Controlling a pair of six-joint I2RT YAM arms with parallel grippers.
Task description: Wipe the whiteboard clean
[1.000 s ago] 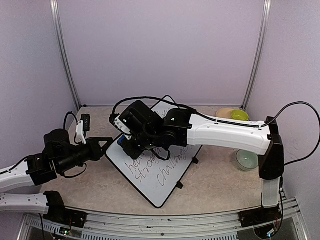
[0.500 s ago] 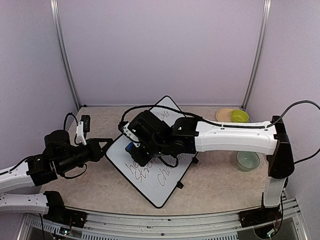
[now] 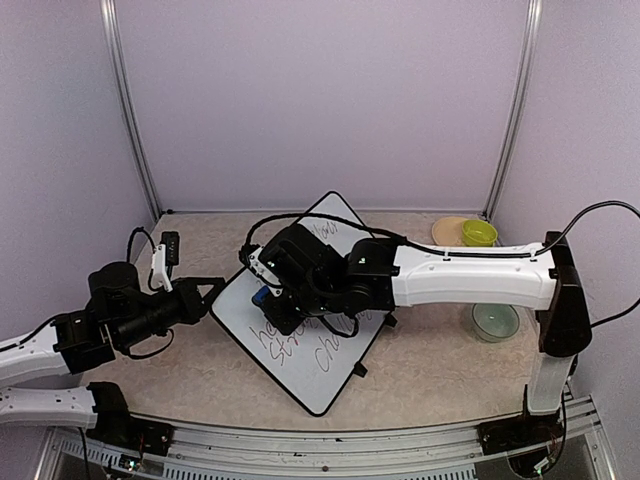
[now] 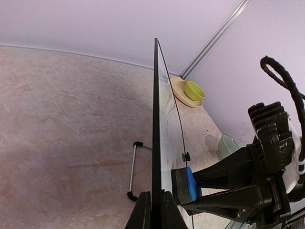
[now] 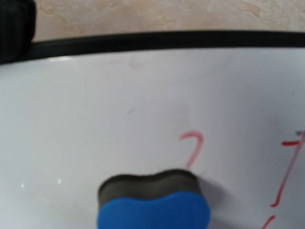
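Two arms, left arm (image 3: pixel 130 315) low, jaws clamping whiteboard (image 3: pixel 310 380) edge, right arm (image 3: pixel 470 275) outstretched, jaws gripping eraser (image 5: pixel 153 210) against it

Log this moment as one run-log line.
left claw: shut on edge of black-framed white rectangular whiteboard | right claw: shut on small blue eraser block, felt against board | red handwriting unerased

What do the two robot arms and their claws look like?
Both arms have white shells joined by black joints. The right arm shows a long white link and a loose black cable looping beside it. The left arm is mostly black near its wrist. The left claw and right claw are black, with tapering fingers.
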